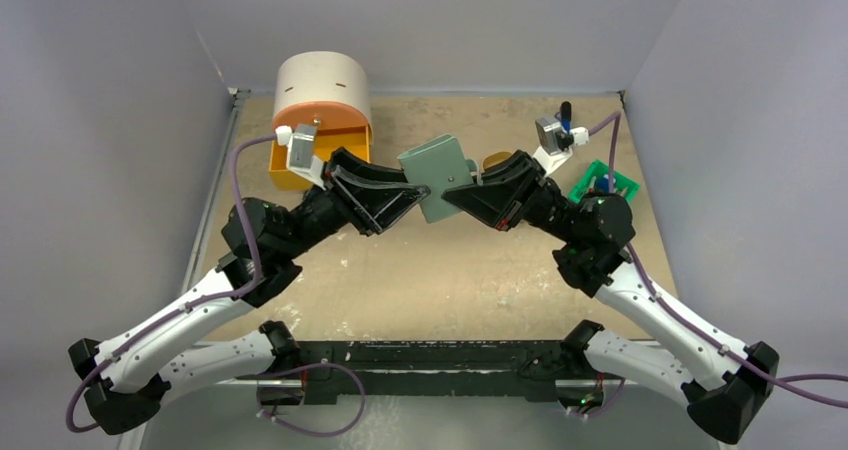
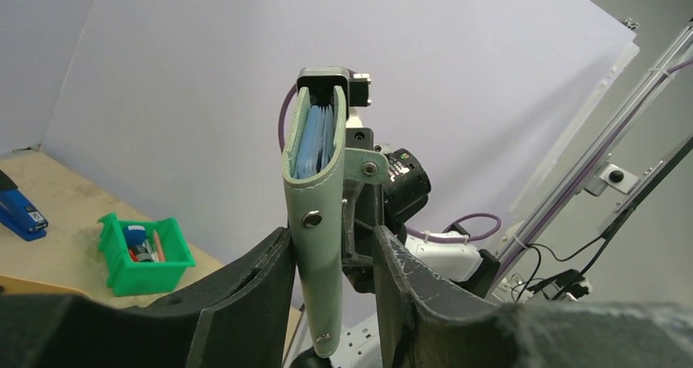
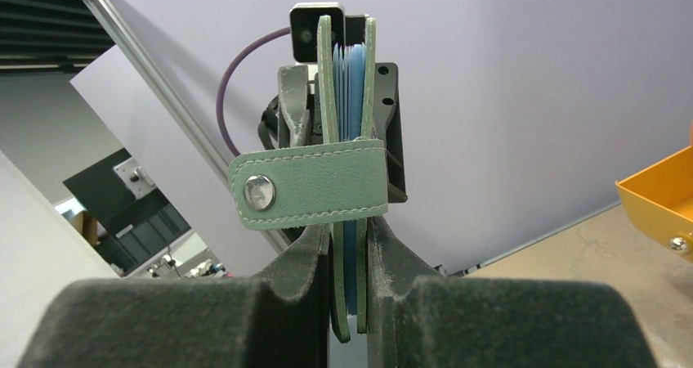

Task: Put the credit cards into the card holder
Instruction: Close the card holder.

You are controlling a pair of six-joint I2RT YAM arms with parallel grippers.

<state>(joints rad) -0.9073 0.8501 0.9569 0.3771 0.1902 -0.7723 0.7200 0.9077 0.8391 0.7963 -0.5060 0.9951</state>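
1. Overhead, the table (image 1: 420, 290) lies well below the work. Both arms meet above its middle, so the step in hand looks like a mid-air handover of the wallet from the right gripper to the left.
2. The card holder (image 1: 438, 170) hangs between the two grippers, clear of the table, with its covers nearly together.
3. The right gripper (image 3: 350, 245) is clamped on both covers. It should hold firm and not twist until the other side is secure.
4. The left gripper (image 2: 331, 241) straddles the opposite edge. One finger is against a cover and the other stands apart with a gap, so it is not gripping. It should close squarely and low on the cover, off the stud.
5. The snap tab (image 3: 306, 192) is undone and lies across the edges, so it needs steering aside before the covers are spread.
6. The credit cards show in no view. Only the blue-grey pockets (image 2: 310, 143) are visible, and I cannot tell whether they hold any.
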